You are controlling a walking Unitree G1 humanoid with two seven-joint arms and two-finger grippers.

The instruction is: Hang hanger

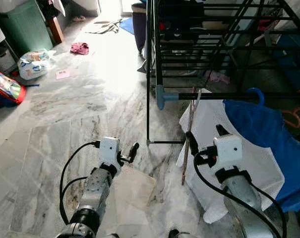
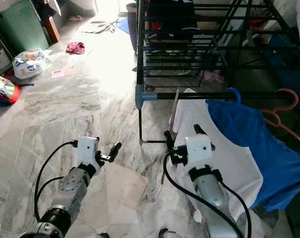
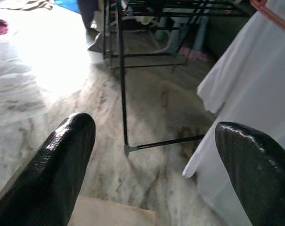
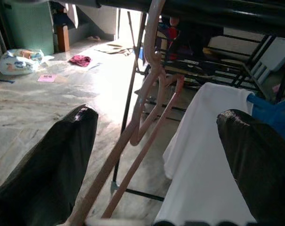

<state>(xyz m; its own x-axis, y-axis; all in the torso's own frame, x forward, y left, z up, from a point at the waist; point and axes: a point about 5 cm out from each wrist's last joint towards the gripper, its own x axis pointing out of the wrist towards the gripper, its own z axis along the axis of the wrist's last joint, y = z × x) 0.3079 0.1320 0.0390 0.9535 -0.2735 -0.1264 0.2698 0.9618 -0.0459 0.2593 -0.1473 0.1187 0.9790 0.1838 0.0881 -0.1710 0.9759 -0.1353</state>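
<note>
A pale pink hanger (image 1: 191,130) is hooked over the black front rail (image 1: 229,95) of the drying rack and dangles toward the floor. My right gripper (image 1: 205,135) is open just below the rail. In the right wrist view the hanger (image 4: 147,108) passes between the wide-apart fingers (image 4: 48,160) without being pinched. A white shirt (image 1: 249,163) and a blue shirt (image 1: 269,129) hang on the same rail to the right. My left gripper (image 1: 127,154) is open and empty, low over the marble floor to the left of the rack.
The black drying rack (image 1: 214,44) fills the upper right, with a thin leg and foot bar (image 1: 164,142) near my grippers. An orange hanger (image 2: 283,106) hangs at the far right. A green bin (image 1: 23,25), plastic bag (image 1: 34,63), colourful bag (image 1: 6,87) and red cloth (image 1: 79,48) lie at the left.
</note>
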